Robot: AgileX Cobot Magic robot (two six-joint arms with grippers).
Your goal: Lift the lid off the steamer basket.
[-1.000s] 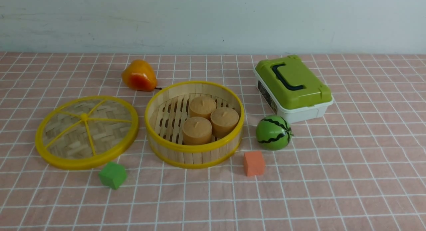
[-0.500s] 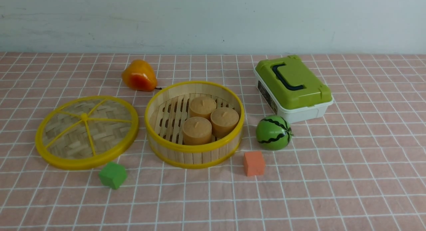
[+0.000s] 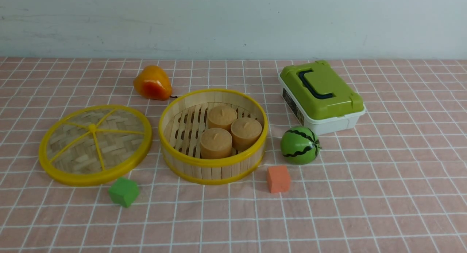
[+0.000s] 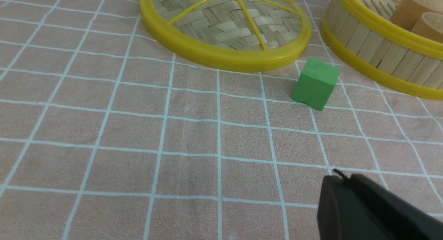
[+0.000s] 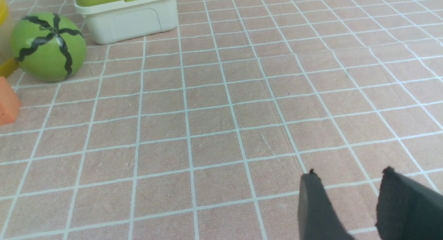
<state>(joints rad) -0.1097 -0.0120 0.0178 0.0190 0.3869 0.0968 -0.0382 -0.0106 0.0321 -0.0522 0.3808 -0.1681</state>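
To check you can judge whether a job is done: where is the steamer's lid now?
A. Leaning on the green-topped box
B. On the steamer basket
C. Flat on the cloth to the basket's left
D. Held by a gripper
C: the lid lies flat beside the open steamer basket, nothing holding it.

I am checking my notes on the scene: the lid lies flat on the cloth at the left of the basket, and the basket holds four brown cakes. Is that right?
Not quite: the basket holds three brown cakes, not four, as the front view shows. The rest stands: the lid lies flat on the cloth to the basket's left.
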